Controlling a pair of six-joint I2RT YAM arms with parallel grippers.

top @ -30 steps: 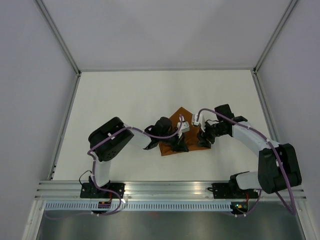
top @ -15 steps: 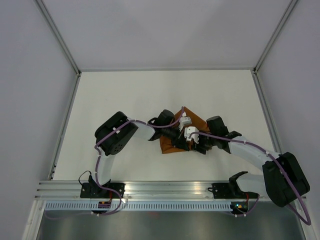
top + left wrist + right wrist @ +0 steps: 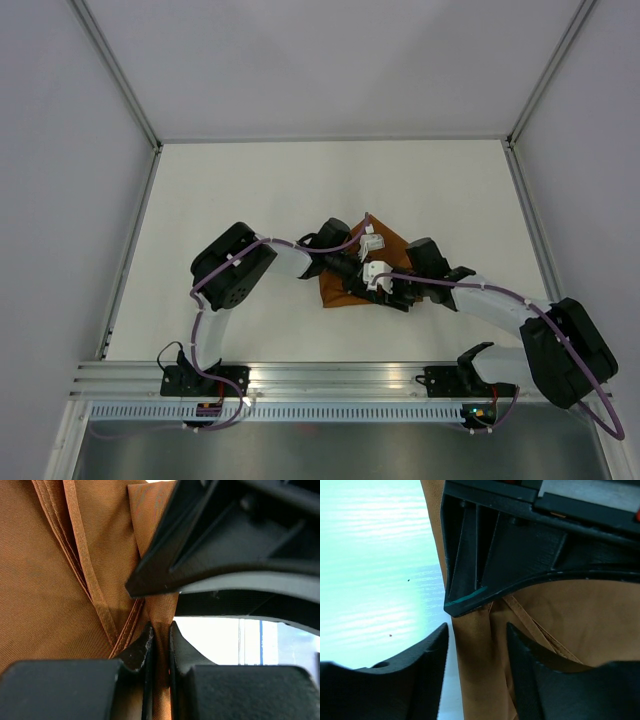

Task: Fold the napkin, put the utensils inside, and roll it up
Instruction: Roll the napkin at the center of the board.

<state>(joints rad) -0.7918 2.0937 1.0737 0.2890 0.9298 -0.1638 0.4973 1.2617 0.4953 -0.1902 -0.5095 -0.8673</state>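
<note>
Mid-frame, the left gripper pinched a fold of the rust-orange napkin; the right gripper gaped open astride the cloth.

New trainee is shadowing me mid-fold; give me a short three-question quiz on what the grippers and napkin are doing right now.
1. True or false: the left gripper is shut on a fold of the napkin.
2. The right gripper is: A) shut on cloth, B) open, straddling a napkin edge, C) out of view.
3. Fill in: the table under the napkin is ___.
Key: 1 true; 2 B; 3 white.
</note>
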